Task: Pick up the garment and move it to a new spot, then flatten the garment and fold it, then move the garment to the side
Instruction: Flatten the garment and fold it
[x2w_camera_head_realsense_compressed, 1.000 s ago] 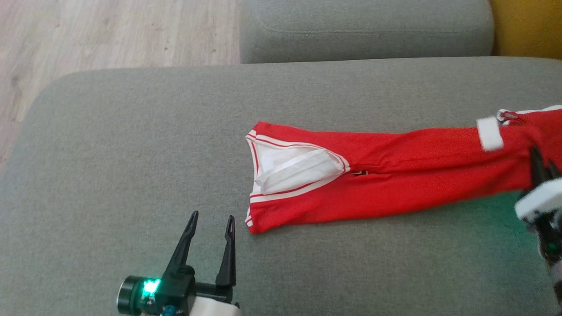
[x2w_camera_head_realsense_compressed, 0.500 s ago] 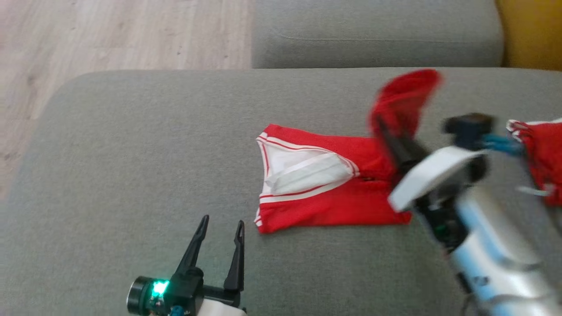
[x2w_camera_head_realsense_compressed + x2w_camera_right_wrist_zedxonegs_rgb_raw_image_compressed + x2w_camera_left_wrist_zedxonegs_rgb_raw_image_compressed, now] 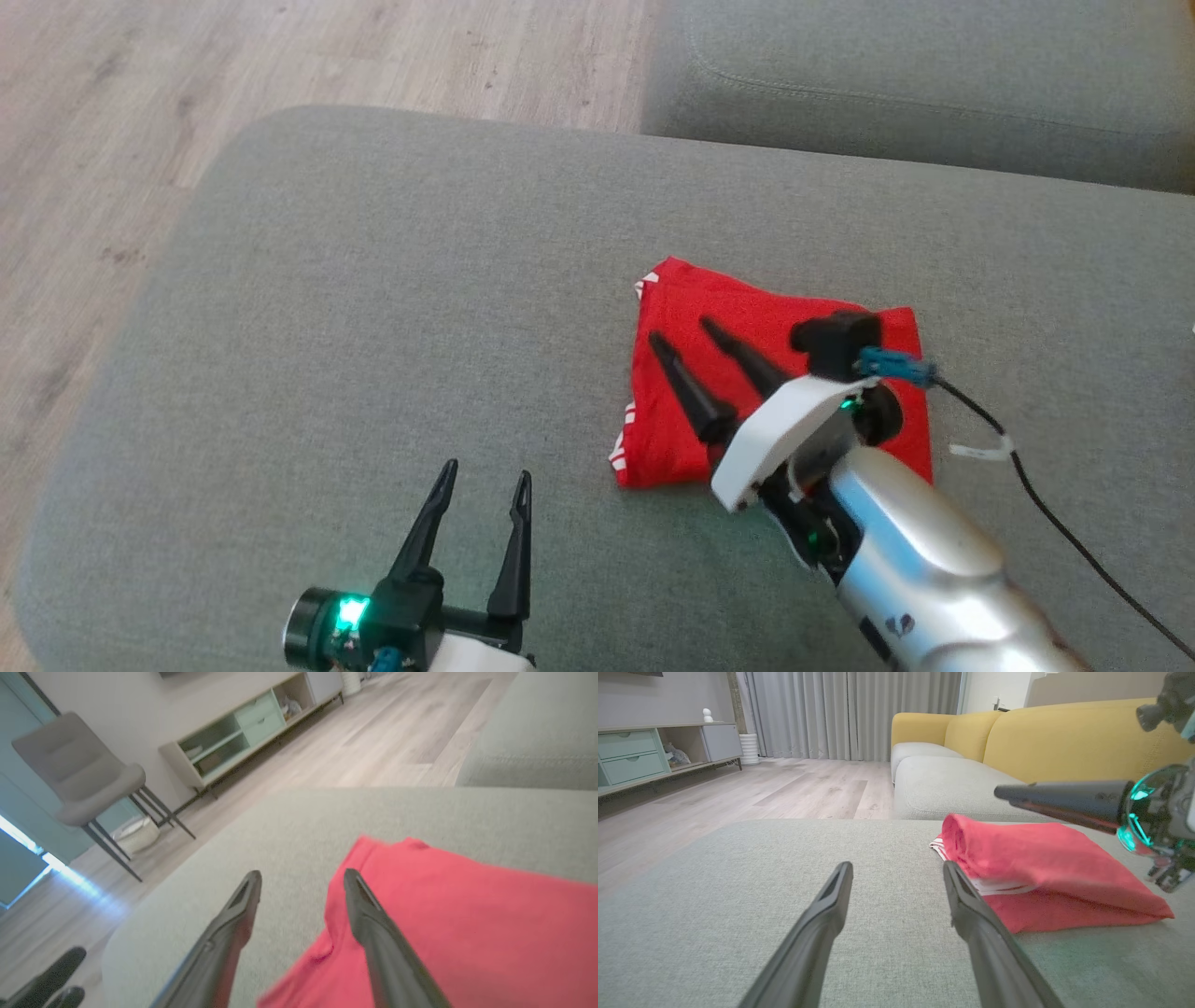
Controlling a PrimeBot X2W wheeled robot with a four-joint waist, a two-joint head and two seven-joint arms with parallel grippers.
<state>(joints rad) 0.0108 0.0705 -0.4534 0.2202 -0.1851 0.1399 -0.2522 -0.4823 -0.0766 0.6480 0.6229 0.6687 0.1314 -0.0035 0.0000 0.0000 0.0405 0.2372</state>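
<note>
Grey fabric seat [image 3: 373, 280] spans the near ground. Nearest: left gripper [image 3: 487, 469], fingers spread, holding nothing, low over bare cushion, just near-left of the garment [image 3: 747, 301]. Garment sits centre-right on the seat: red, folded into a compact rough square, white-striped edges showing along its left side. Right gripper [image 3: 681, 330] hangs over it, fingers parted, empty, tips pointing far-left. Left wrist view shows a gap between finger and cloth. Black cable [image 3: 1055, 523] trails right. Farther: second grey cushion [image 3: 887, 75]. Pale wood floor [image 3: 280, 56] lies far left.
</note>
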